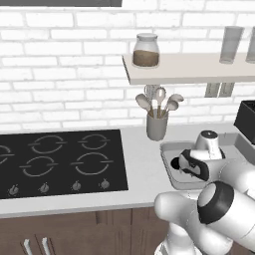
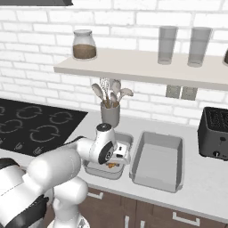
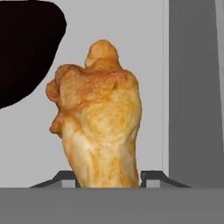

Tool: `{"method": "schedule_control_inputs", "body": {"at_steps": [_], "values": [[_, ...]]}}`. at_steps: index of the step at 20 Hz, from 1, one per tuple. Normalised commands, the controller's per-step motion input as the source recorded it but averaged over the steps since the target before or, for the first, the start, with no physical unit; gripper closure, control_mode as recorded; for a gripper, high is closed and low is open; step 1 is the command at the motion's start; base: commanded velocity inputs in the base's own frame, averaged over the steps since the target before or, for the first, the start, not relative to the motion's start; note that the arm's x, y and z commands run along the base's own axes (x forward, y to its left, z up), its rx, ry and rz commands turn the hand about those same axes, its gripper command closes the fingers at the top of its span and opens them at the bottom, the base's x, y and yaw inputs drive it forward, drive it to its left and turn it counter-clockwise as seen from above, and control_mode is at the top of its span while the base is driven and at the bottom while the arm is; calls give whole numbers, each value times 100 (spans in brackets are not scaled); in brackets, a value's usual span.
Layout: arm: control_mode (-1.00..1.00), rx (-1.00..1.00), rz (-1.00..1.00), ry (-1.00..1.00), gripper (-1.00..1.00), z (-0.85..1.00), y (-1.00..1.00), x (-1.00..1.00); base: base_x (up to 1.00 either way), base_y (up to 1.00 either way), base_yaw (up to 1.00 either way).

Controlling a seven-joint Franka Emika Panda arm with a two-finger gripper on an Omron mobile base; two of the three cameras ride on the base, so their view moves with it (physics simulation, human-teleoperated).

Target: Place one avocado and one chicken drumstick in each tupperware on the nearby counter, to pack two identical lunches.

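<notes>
Now my fingers (image 3: 109, 177), barely parted, hold the golden-orange drumstick (image 3: 101, 122) low inside the left tupperware (image 2: 121, 139), beside the near-black avocado (image 3: 26, 48), for one lunch.

The arm covers most of the nearer tupperware (image 1: 169, 149), but from the left its rim, part of its floor and much of the black avocado (image 1: 175, 163) peek out. From the right, just an orange scrap of the golden drumstick (image 2: 111, 166) shows under the hand. Up close, the avocado (image 3: 24, 48) runs off the corner, and the fingers (image 3: 151, 177) are barely visible.
</notes>
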Motion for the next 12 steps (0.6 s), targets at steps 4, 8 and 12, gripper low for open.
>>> {"method": "schedule_control_inputs", "body": {"at_steps": [4,8,12], "values": [[-100,0,7,-5,-100,-4,0,-22,0,0,0],[-100,0,5,-11,-100,13,1,-51,0,0,0],[-100,0,1,-11,-100,44,16,-44,0,0,0]]}}
